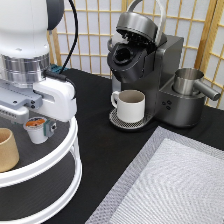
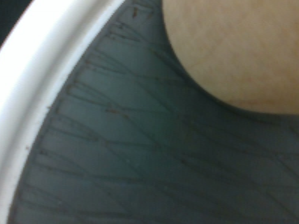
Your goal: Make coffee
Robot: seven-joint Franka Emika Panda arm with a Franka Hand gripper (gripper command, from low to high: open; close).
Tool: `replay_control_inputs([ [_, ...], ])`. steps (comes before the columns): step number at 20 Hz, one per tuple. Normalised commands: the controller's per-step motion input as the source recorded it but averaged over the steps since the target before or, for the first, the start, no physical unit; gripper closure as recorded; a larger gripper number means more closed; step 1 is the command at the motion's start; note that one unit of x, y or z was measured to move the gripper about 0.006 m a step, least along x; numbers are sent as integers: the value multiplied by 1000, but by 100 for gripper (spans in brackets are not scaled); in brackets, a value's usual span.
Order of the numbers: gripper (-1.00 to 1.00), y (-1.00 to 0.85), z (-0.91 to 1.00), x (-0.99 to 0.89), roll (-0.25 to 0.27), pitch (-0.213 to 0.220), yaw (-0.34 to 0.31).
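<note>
Arm: white Franka arm fills the exterior view's upper left, hand low over the upper tier of the round tray.
Tool (image 1: pixel 42 127): sits at the small white plastic coffee pod with orange-and-white foil top (image 1: pixel 36 129); one dark finger shows just on the pod's right side. Mostly hidden under the hand, but the jaws are wide apart, not clamped on the pod.
Pod location: upright on the dark top surface of the white-rimmed two-tier round tray (image 1: pixel 60 155), exterior view's left, directly below the hand.
Tan cup: tan handleless cup (image 1: pixel 7 156) on the same tier, near the pod towards the exterior view's bottom left, not touching it. Wrist view shows its tan curved wall (image 2: pixel 243 55) close up beside the tray's white rim (image 2: pixel 37 100) and dark ribbed mat.
Brewer: dark grey single-serve coffee machine (image 1: pixel 150 65) at the exterior view's top centre, lid raised, pod chamber open.
Mug: white handled mug (image 1: pixel 130 105) stands on the machine's round drip plate, handle towards the exterior view's left.
Steel jug: metal container with a handle (image 1: pixel 189 82) on the machine's right side.
Bench: black bench top (image 1: pixel 100 150), grey woven mat (image 1: pixel 175 190) at the exterior view's bottom right.
</note>
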Motion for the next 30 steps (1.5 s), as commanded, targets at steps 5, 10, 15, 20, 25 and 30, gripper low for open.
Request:
replay_control_inputs([
  [5,100,0,17,3,0,-45,15],
  [10,100,0,277,23,0,-26,26],
  [15,100,205,925,266,-2,3,30],
  [20,100,491,1000,341,10,112,46],
  [25,100,661,822,305,122,184,68],
  [30,100,525,481,455,241,214,46],
])
